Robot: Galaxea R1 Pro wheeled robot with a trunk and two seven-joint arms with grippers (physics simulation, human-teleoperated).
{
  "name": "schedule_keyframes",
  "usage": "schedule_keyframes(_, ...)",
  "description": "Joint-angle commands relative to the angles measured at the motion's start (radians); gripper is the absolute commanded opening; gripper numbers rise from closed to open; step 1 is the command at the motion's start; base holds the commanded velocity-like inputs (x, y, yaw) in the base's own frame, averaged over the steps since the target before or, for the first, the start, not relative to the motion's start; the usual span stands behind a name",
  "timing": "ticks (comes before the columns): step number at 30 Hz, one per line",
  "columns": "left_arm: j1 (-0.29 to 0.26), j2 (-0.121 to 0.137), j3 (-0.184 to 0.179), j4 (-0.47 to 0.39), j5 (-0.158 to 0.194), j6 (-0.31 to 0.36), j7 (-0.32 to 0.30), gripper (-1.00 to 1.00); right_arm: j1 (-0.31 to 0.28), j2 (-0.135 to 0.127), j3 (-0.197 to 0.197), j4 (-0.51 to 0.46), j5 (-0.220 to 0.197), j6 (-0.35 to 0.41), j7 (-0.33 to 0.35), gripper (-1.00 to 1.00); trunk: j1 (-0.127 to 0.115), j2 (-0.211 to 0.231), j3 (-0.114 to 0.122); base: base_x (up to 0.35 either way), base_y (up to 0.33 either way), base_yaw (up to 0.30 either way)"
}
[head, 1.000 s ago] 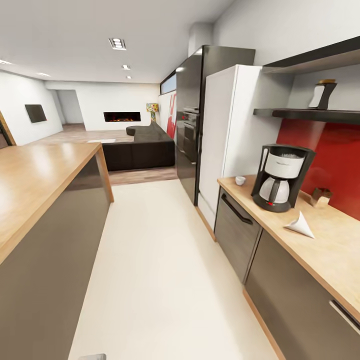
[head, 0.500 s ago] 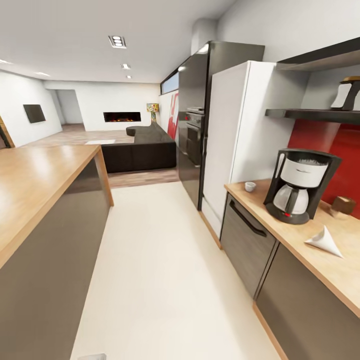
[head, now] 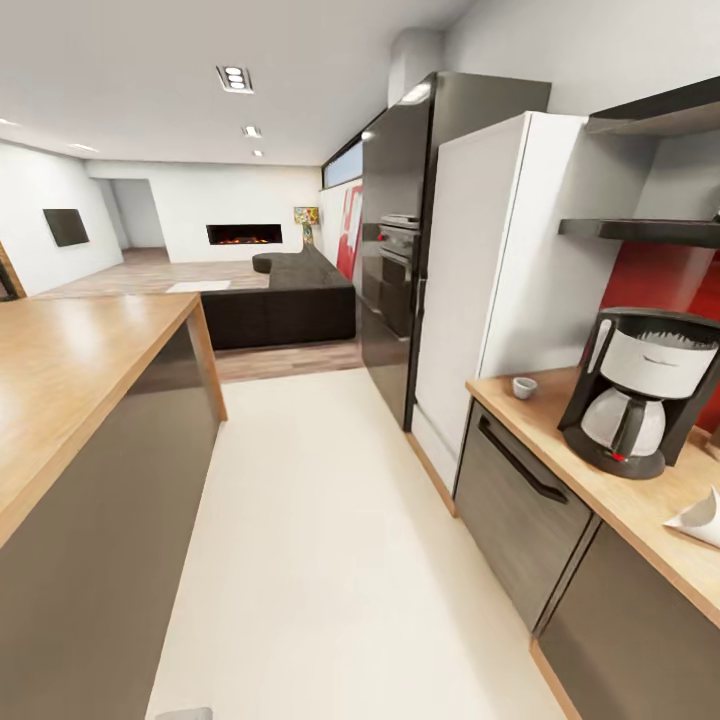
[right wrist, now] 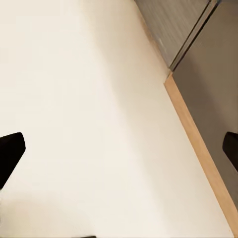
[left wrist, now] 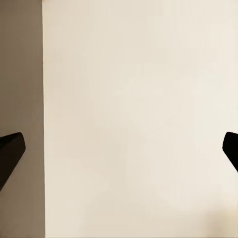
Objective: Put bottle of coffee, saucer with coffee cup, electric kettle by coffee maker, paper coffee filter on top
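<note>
Wood-grain kitchen countertop [head: 545,425] runs along the right, and the coffee maker [head: 640,390] already stands on it, so that part is met. The thin dark kitchen shelf [head: 640,231] hangs above. Beside the machine lies what looks like the paper coffee filter [head: 700,520], cut by the frame edge, not yet on top. The small white coffee cup [head: 524,387] sits apart, with no plate under it. Left gripper [left wrist: 119,153] and right gripper [right wrist: 119,153] hang over the floor with fingers spread wide, empty.

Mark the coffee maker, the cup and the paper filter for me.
coffee maker [head: 655,365], head view, on its white upper body.
cup [head: 524,387], head view, on its side wall.
paper filter [head: 703,519], head view, on the white cone's side.
</note>
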Motion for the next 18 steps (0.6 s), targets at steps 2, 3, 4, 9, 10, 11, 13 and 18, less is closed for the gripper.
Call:
schedule_keyframes(2, -0.001, 0.000, 0.001, 0.001, 0.000, -0.003, 0.001, 1.00, -0.001, 0.001, -0.003, 0.000, 0.006, -0.003, 0.000, 1.00, 0.001, -0.002, -0.002, 0.324, 0.124, 0.000)
schedule_keyframes(3, -0.001, 0.000, 0.001, 0.001, 0.000, -0.003, 0.001, 1.00, -0.001, 0.000, -0.003, 0.000, 0.006, -0.003, 0.000, 1.00, 0.001, -0.002, -0.002, 0.324, 0.124, 0.000)
schedule_keyframes(4, -0.001, 0.000, 0.001, 0.001, 0.000, -0.003, 0.001, 1.00, -0.001, 0.001, -0.003, 0.000, 0.006, -0.003, 0.000, 1.00, 0.001, -0.002, -0.002, 0.324, 0.124, 0.000)
schedule_keyframes(9, -0.001, 0.000, 0.001, 0.001, 0.000, -0.003, 0.001, 1.00, -0.001, 0.001, -0.003, 0.000, 0.006, -0.003, 0.001, 1.00, 0.001, -0.002, -0.002, 0.324, 0.120, 0.000)
schedule_keyframes(10, -0.001, 0.000, 0.001, 0.001, 0.000, -0.003, 0.001, 1.00, -0.001, 0.001, -0.003, 0.000, 0.006, -0.003, 0.001, 1.00, 0.001, -0.002, -0.002, 0.326, 0.097, 0.000)
schedule_keyframes(11, -0.001, 0.000, 0.001, 0.001, 0.000, -0.003, 0.001, 1.00, -0.002, 0.001, -0.003, 0.000, 0.006, -0.003, 0.001, 1.00, 0.001, -0.002, -0.002, 0.328, 0.066, 0.000)
schedule_keyframes(13, -0.001, 0.000, 0.001, 0.001, -0.001, -0.003, 0.001, 1.00, -0.002, 0.000, -0.003, 0.000, 0.006, -0.003, 0.000, 1.00, 0.001, -0.002, -0.002, 0.330, 0.035, 0.000)
schedule_keyframes(18, -0.001, 0.000, 0.001, 0.001, -0.001, -0.003, 0.001, 1.00, -0.001, 0.000, -0.003, 0.000, 0.006, -0.003, 0.000, 1.00, 0.001, -0.002, -0.002, 0.332, 0.011, 0.000)
